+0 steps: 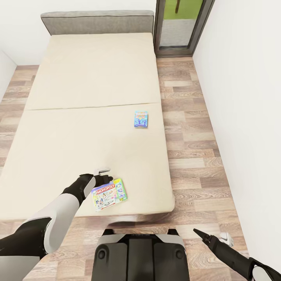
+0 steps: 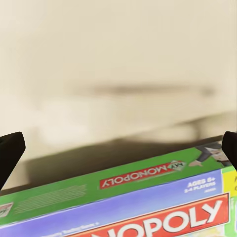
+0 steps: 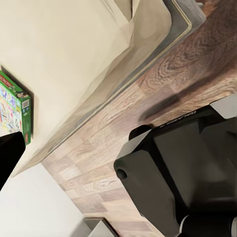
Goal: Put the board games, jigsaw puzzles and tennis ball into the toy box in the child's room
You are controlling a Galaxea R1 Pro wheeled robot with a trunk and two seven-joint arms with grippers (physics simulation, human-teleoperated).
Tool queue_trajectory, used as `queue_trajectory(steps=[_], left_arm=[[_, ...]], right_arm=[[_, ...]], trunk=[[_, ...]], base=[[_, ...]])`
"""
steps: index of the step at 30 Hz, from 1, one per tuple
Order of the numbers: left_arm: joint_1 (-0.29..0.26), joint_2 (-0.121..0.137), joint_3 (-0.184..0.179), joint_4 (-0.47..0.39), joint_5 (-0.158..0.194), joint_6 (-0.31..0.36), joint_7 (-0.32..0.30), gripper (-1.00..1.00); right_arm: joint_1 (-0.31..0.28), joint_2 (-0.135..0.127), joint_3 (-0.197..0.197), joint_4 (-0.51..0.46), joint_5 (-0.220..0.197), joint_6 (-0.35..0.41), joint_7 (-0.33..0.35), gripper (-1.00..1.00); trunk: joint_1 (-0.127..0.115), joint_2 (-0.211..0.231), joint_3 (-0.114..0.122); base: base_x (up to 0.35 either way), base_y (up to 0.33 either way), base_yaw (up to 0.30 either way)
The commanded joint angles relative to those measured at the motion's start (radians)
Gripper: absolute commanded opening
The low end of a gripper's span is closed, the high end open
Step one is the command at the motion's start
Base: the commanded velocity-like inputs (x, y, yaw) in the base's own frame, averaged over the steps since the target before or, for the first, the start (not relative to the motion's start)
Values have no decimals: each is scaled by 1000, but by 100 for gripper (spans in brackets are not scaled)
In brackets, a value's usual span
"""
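Note:
Two board games lie on the beige bed [image 1: 78,128]. A green-edged Monopoly box [image 1: 110,194] sits near the bed's front edge, and a small light blue box [image 1: 141,119] lies farther back near the right edge. My left gripper [image 1: 104,175] hovers open just behind the Monopoly box's far corner. In the left wrist view the box [image 2: 148,207] lies close below, between the spread black fingertips [image 2: 10,153]. My right gripper [image 1: 212,235] hangs low over the floor at the right, open and holding nothing. The right wrist view catches the Monopoly box's green edge [image 3: 19,111].
A grey headboard [image 1: 97,21] closes the bed's far end. A dark-framed glass door [image 1: 181,27] stands at the back right. A strip of wood-plank floor [image 1: 191,156] runs between the bed and the white right wall. My dark base [image 1: 140,253] is at the bed's foot.

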Motion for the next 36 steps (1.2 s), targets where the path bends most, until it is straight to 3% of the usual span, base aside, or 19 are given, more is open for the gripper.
queue_trajectory(steps=[1,23,36], left_arm=[[0,-1,5,-2,3,6,-2,100],[0,-2,6,-3,3,5,0,100],[0,-4,6,-3,3,4,0,100]], right_arm=[[0,0,-2,0,-5,8,0,100],[0,0,-2,1,-5,8,1,100],[0,0,-2,1,-5,6,1,100]], trunk=[[1,-2,-2],[1,-2,-36],[1,-2,-39]], base=[[0,0,0],[0,0,0],[0,0,0]])
